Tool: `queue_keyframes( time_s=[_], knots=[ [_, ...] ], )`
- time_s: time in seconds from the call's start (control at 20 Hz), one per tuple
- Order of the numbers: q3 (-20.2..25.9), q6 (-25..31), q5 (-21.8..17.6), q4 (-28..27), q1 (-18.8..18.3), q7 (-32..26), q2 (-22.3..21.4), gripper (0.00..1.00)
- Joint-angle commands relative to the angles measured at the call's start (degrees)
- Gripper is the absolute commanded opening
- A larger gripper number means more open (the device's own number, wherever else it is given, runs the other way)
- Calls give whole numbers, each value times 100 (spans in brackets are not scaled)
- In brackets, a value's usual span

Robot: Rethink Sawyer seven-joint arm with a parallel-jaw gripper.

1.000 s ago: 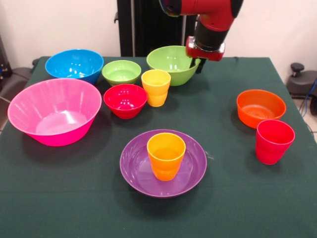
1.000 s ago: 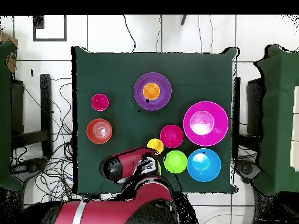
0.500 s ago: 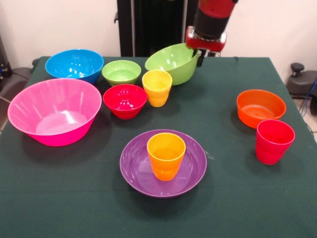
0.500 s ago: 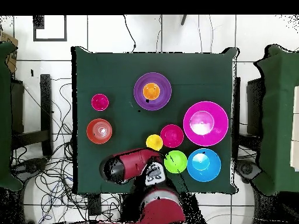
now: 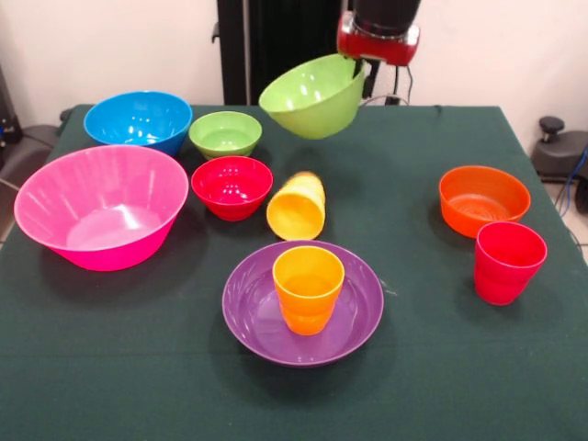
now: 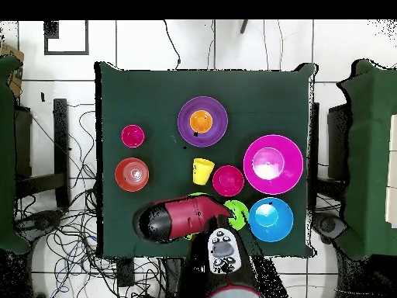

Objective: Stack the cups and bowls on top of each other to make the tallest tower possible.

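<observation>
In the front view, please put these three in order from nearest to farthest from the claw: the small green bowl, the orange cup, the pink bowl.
From the claw, which holds the lime bowl in the air:
1. Small green bowl, at the far side, beside the blue bowl.
2. Orange cup, upright in the purple bowl, near side.
3. Pink bowl, at the picture's left.

The arm comes down at the top of the front view, right of centre, showing a black wrist section and a red collar at its lower end. The gripper [image 5: 358, 62] sits just under that collar, closed on the right-hand rim of the large lime green bowl [image 5: 312, 96], which hangs tilted and clear of the table. In the overhead view the red and black arm lies across the lower centre of the frame, its dark end pointing left.
</observation>
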Motion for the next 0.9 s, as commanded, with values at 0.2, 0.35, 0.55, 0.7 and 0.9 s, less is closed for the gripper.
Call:
queue_keyframes(
  time_s=[0.2,0.35,0.55,0.7,0.9],
  knots=[
    [853,1351,429,155,-194,-493,-773,0],
    [893,1552,451,93,-219,-547,-867,0],
    [1008,2105,444,-206,-383,-865,-1076,0],
    [1100,2402,312,-584,-487,-1012,-1006,0],
    [1150,2451,-65,-1030,-619,-1151,-694,0]
  ],
)
